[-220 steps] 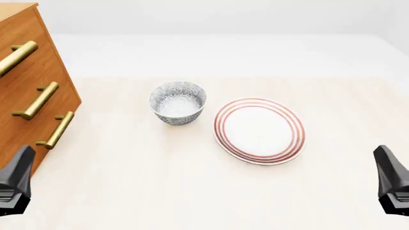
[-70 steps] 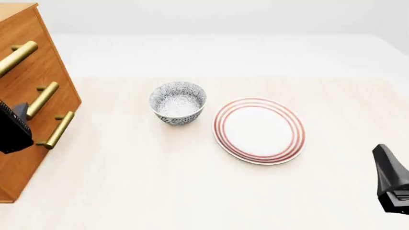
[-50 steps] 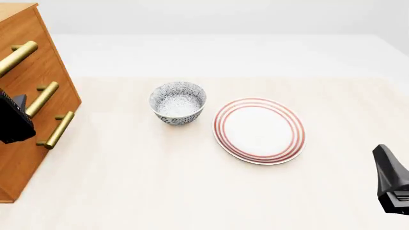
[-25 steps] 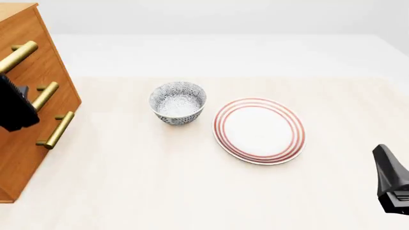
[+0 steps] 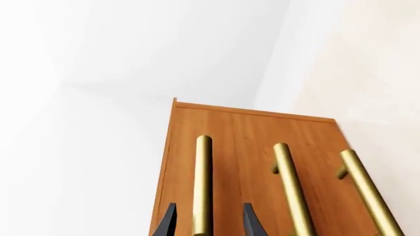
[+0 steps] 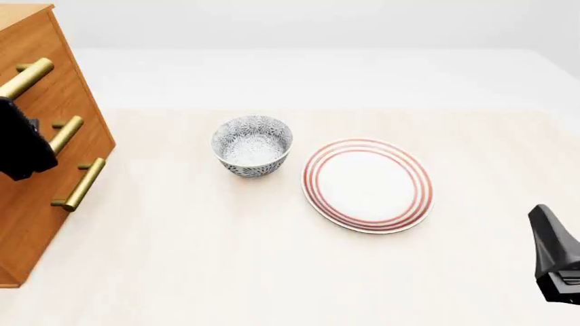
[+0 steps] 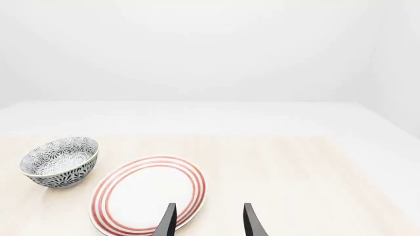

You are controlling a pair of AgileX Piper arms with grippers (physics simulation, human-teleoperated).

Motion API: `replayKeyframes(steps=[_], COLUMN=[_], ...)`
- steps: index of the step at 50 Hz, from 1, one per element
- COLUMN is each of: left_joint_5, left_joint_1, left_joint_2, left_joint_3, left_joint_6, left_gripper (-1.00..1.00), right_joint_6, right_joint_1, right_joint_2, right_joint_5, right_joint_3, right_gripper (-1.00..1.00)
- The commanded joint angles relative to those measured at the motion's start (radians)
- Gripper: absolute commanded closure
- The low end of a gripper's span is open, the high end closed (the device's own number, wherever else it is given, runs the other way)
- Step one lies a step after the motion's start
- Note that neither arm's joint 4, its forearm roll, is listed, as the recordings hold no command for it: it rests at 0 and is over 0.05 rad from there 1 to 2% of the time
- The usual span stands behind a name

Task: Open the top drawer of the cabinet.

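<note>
Your left hand (image 5: 204, 223) is open in front of the cabinet (image 6: 37, 156) at the left edge of the surface (image 6: 272, 272). Its two fingers (image 5: 166, 223) stand on both sides of the top drawer's handle (image 5: 202, 182) (contact I cannot tell). The top drawer (image 5: 180, 162) looks closed. Your right hand (image 7: 205, 223) is open and holds nothing, near the plate (image 7: 147, 199).

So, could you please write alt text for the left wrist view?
The left gripper is open, its two dark fingers on either side of the top drawer's brass handle, not closed on it. The orange-brown cabinet front fills part of the view, with two more brass handles beside the first.
</note>
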Motion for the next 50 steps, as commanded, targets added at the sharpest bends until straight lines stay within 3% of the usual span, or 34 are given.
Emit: replayKeyframes(steps=[1,17,18,38,46,50], left_joint_5=[-0.019,-0.015,-0.010,-0.064,-0.029,-0.072], left_joint_1=[0.010,0.035,0.034,0.020,-0.023,-0.038], left_joint_2=[0.051,0.053,0.055,0.062,0.043,0.069], left_joint_3=[-0.015,-0.029,-0.026,0.029,0.016,0.035], left_joint_6=[-0.010,-0.033,-0.030,0.016,0.009,0.028], left_gripper=[-1.00,-1.00,1.00,1.00,1.00,1.00], right_joint_6=[0.000,0.000,0.000,0.000,0.000,0.000], right_joint_1=[0.000,0.000,0.000,0.000,0.000,0.000], right_joint_2=[-0.001,-0.001,-0.001,-0.001,-0.001,-0.001], right_joint_5=[0.001,0.001,0.001,0.001,0.001,0.001], right_joint_3=[0.000,0.000,0.000,0.000,0.000,0.000], right_gripper=[-1.00,-1.00,-1.00,-1.00,-1.00,-1.00])
